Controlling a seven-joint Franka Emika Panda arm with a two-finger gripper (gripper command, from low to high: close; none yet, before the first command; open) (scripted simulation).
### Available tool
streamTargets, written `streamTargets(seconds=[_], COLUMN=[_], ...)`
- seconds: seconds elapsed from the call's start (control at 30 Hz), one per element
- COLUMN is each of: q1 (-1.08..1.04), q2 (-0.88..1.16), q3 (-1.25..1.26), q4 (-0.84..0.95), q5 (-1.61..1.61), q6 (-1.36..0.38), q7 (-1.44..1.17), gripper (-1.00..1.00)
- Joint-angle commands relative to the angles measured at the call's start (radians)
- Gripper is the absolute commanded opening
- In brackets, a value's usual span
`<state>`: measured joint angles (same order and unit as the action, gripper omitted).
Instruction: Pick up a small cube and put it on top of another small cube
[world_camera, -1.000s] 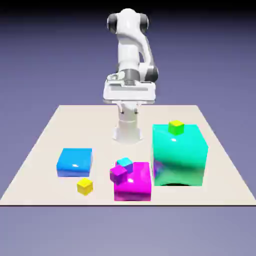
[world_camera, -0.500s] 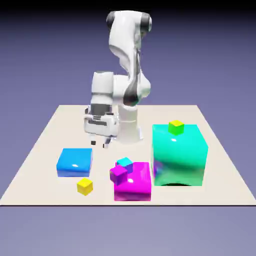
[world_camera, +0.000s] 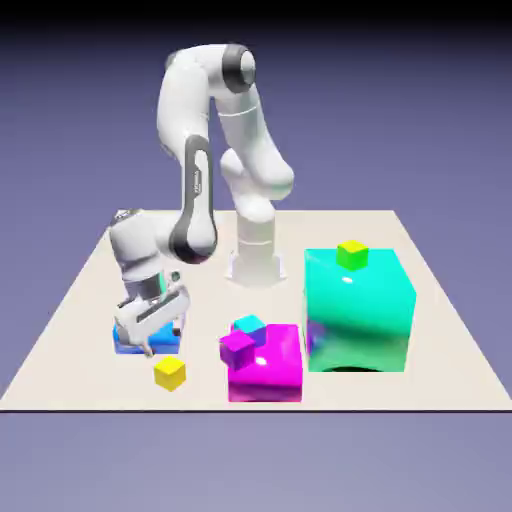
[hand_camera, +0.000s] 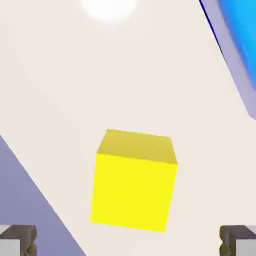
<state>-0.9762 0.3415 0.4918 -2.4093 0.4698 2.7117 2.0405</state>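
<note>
The white arm's two-finger gripper (world_camera: 160, 335) hangs with jaws spread wide and empty above the small yellow cube (world_camera: 170, 373), which sits alone on the pale beige table (world_camera: 90, 270). A flat blue block (world_camera: 135, 343) lies just behind the gripper. Nearby, small magenta (world_camera: 237, 348) and cyan (world_camera: 248, 326) cubes rest on a magenta block (world_camera: 270, 370); another small yellow-green cube (world_camera: 352, 254) tops the big teal block (world_camera: 360, 310).
</note>
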Motion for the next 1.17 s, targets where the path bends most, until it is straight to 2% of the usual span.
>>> streamTargets(seconds=[0.0,0.17,0.2,0.43,0.8,1.0,1.03,1.13], q1=[0.012,0.065,0.065,0.013,0.372,0.41,0.41,0.394], q2=[0.036,0.203,0.203,-0.014,-0.395,-0.227,-0.226,-0.299], q3=[-0.006,-0.032,-0.032,-0.002,-0.069,-0.049,-0.049,-0.057], q4=[0.009,0.049,0.049,0.0,-0.003,-0.02,-0.02,-0.013], q5=[-0.003,-0.018,-0.018,0.003,0.072,0.085,0.085,0.079], q6=[0.028,0.159,0.159,-0.011,-0.308,-0.115,-0.115,-0.198], q7=[-0.002,-0.01,-0.01,0.009,0.241,0.221,0.221,0.229], gripper=[0.0,0.0,-1.0,-1.0,-1.0,-1.0,1.0,1.0])
